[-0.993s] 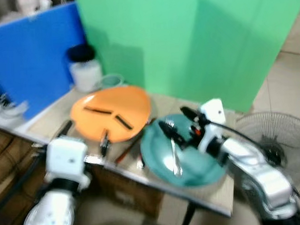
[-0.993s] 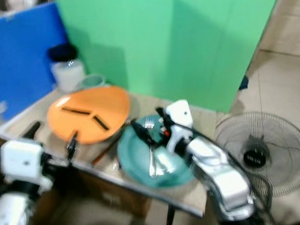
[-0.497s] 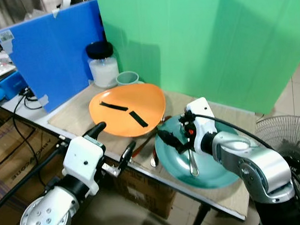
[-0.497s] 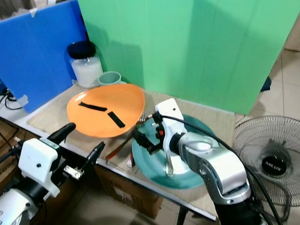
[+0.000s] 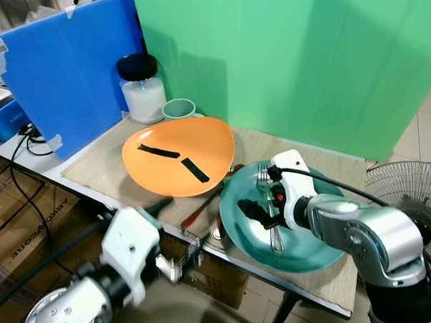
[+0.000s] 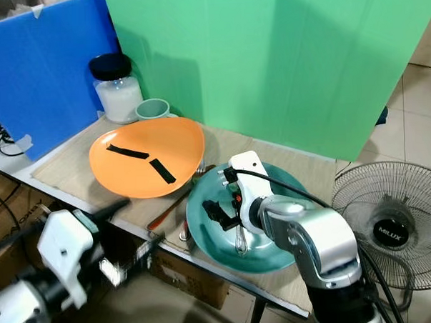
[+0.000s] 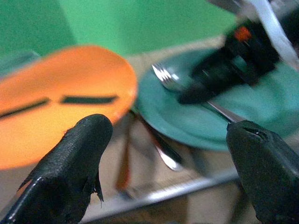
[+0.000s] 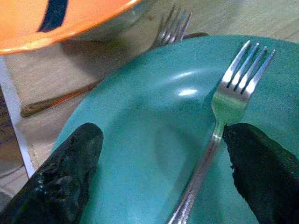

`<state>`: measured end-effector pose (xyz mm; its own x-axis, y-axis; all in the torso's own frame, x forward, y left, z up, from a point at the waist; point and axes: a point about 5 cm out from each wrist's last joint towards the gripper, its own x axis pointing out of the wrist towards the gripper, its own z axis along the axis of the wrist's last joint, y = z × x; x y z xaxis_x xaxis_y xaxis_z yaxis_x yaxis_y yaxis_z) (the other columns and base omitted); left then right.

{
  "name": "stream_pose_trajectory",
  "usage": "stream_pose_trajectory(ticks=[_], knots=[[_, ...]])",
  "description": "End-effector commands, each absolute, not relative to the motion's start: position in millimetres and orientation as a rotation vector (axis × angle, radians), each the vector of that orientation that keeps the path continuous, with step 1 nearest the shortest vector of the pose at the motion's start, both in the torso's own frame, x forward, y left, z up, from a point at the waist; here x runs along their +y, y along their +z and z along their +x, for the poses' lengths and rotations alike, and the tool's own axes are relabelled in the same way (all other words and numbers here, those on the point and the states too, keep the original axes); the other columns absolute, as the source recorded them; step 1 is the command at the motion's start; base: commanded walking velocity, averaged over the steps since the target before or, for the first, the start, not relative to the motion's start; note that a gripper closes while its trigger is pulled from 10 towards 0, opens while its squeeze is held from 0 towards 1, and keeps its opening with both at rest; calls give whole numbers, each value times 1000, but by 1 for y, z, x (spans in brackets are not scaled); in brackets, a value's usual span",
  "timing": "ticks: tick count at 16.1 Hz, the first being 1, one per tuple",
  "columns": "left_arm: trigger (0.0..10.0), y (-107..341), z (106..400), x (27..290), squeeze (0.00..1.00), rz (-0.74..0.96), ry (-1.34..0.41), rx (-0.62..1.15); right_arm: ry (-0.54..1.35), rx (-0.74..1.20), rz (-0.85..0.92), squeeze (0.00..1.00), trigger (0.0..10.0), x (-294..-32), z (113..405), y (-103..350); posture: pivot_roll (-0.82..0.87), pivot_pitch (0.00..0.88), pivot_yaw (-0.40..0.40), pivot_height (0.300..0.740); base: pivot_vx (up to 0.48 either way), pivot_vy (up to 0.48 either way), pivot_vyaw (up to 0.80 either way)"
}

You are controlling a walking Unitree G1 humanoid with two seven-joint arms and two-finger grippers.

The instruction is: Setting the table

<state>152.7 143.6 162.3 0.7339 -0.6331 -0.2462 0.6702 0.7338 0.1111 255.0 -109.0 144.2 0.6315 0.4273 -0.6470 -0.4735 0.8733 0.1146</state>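
While the right gripper (image 8: 159,172) hangs low over the teal plate (image 5: 305,250), its two black fingers (image 8: 65,177) are spread wide and hold nothing. Steel fork (image 8: 219,121) lies on the plate between those fingers, nearer the one finger, tines pointing away from the wrist; whether that finger touches the handle, cannot tell. Just past the plate rim, ahead of the gripper, a second fork (image 8: 170,28) crossing a utensil with a reddish-brown handle rests on the table mat (image 5: 94,167), tines tucked near the orange plate (image 5: 179,154). Orange plate carries two black strips (image 6: 161,170), sits beside the teal plate, rims close. A spoon (image 5: 217,229) lies on the mat between the two plates' near edges.

Left gripper (image 7: 173,154), blurred, sits at the table's front edge, fingers (image 7: 70,163) wide apart, empty; both plates lie ahead of it. Beyond the orange plate: pale green cup (image 5: 179,108) and black-lidded jar (image 5: 142,89), side by side against blue board (image 5: 54,75) and green backdrop (image 5: 282,58). Floor fan (image 6: 390,225) stands off to the right arm's side.
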Motion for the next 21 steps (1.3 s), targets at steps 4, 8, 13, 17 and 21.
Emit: stream_pose_trajectory(ticks=[4,8,13,17,21], knots=[[10000,164,147,145,0,194,-749,228,488,810,-70,0,3608,-105,253,136,53,0,17,740,0,0,0],[10000,164,144,146,0,188,-755,251,412,880,-78,0,1176,-108,255,125,57,0,8,740,0,0,0],[10000,165,144,146,0,191,-754,252,383,902,-43,0,0,-106,260,118,62,0,6,740,0,0,0],[10000,165,146,146,0,195,-758,255,389,925,-24,0,0,-103,258,114,65,0,8,740,0,0,0],[10000,164,144,145,0,197,-765,261,387,952,-1,0,0,-105,255,110,62,0,9,740,0,0,0]])
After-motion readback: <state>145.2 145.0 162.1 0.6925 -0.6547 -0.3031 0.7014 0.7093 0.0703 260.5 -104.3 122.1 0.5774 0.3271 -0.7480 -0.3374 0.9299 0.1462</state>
